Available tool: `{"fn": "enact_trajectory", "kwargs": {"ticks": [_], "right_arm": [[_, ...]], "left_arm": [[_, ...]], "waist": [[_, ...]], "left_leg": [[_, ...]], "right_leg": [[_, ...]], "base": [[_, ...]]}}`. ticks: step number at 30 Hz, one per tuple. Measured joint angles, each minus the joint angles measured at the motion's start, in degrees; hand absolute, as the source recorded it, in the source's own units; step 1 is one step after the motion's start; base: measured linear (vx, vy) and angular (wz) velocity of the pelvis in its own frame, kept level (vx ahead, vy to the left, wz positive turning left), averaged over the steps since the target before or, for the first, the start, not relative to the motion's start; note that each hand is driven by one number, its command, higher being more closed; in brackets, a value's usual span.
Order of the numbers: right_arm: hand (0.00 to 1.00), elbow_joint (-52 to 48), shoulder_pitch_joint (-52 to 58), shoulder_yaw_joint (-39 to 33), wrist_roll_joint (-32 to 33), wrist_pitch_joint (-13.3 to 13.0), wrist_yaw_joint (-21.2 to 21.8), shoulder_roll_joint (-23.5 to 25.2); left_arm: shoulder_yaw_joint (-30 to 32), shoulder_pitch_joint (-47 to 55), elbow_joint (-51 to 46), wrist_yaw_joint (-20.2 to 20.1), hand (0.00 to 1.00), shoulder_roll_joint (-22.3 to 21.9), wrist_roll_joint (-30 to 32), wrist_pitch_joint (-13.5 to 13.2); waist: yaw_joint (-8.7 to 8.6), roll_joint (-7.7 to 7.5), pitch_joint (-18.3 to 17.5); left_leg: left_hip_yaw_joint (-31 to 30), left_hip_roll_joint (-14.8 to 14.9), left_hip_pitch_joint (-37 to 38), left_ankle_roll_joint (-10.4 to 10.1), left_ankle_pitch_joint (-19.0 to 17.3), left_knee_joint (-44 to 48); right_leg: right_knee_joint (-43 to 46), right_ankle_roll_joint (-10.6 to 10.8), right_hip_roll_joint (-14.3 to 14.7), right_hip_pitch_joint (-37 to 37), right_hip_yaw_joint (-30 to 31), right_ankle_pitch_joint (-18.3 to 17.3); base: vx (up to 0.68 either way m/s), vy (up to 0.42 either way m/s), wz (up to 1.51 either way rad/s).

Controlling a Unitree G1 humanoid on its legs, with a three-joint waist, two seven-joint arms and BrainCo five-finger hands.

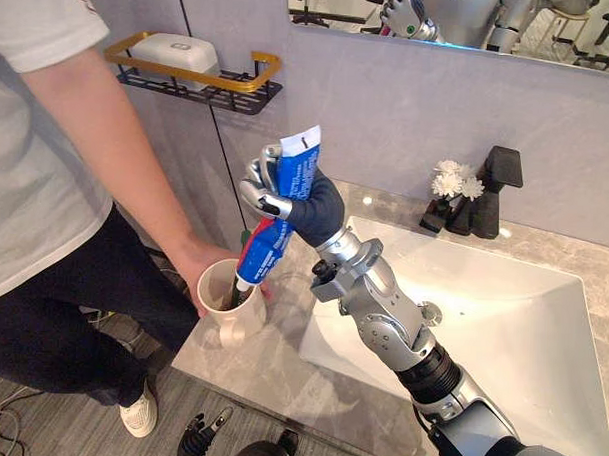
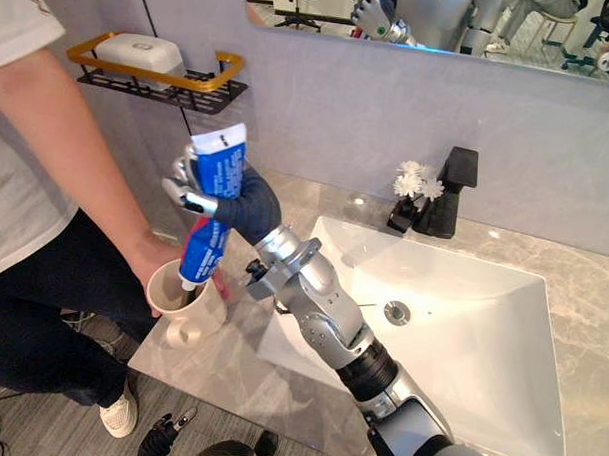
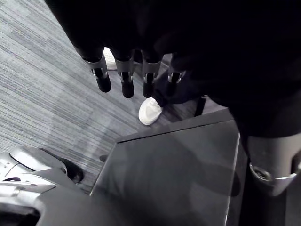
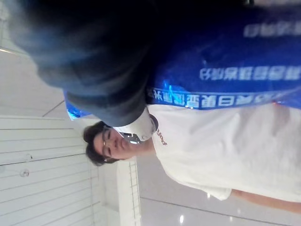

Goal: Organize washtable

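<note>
Closest and lowest is the robot's left hand (image 3: 126, 82). It hangs down by the grey floor (image 3: 51, 94) with its fingers straight and loose, and it holds nothing. A person's white shoe (image 3: 150, 110) is on the floor past those fingers. Next comes the grey stone counter (image 1: 269, 372) with a big white sink (image 1: 481, 324) set in it. The robot's right arm comes in from the lower right and goes across the front left corner of the sink. Its right hand (image 1: 271, 192) is up in the air over the left end of the counter. The fingers and thumb are curled tight round a blue toothpaste tube (image 1: 266, 245). The tube points down at a slant, and its low end goes into the mouth of a cream cup (image 1: 236, 324). The cup stands on the left end of the counter. A person in a white shirt stands at the left, and the person's hand (image 1: 198, 264) holds the side of the cup. Farther back, behind the sink, is a black tap (image 1: 491, 194) with small white flowers (image 1: 451, 180) just beside it. On the wall at the far left is a black and gold shelf (image 1: 260, 81) with a white box (image 1: 175, 53) on it. A mirror (image 1: 472, 19) hangs above the tap.
</note>
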Motion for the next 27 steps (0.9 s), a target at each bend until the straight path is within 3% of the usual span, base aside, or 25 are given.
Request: {"fn": "enact_trajectory", "kwargs": {"ticks": [13, 17, 27], "right_arm": [[1.0, 3.6, -3.1, 2.2, -7.2, 0.0, -1.6, -0.1], [1.0, 4.6, -3.3, 2.0, -8.1, 0.0, -2.8, -0.3], [1.0, 6.7, -4.6, 1.5, -8.6, 0.0, -3.8, -0.3]], "left_arm": [[-1.5, -0.4, 0.1, 0.0, 0.0, 0.7, 0.0, -0.1], [-1.8, -0.6, 0.1, 0.0, 0.0, 0.7, 0.0, -0.1], [-2.1, -0.6, 0.1, 0.2, 0.0, 0.8, 0.0, -0.1]], "waist": [[0.55, -0.01, 1.2], [1.46, 0.0, 1.2], [1.46, 0.13, 1.3]], "left_leg": [[-2.1, 0.4, -0.9, -0.5, 0.4, 0.0], [-2.2, 0.5, -0.9, -0.6, 0.3, 0.0], [-2.1, 0.9, -0.9, -0.6, 0.3, 0.0]], "right_leg": [[0.0, -0.5, 0.8, 0.0, -1.7, -0.4], [0.0, -0.6, 0.9, 0.0, -1.9, -0.6], [0.0, -0.7, 0.9, 0.0, -1.7, -0.6]], "base": [[-0.01, -0.022, 0.08], [0.01, -0.011, 0.03], [0.0, 0.0, 0.0]]}}
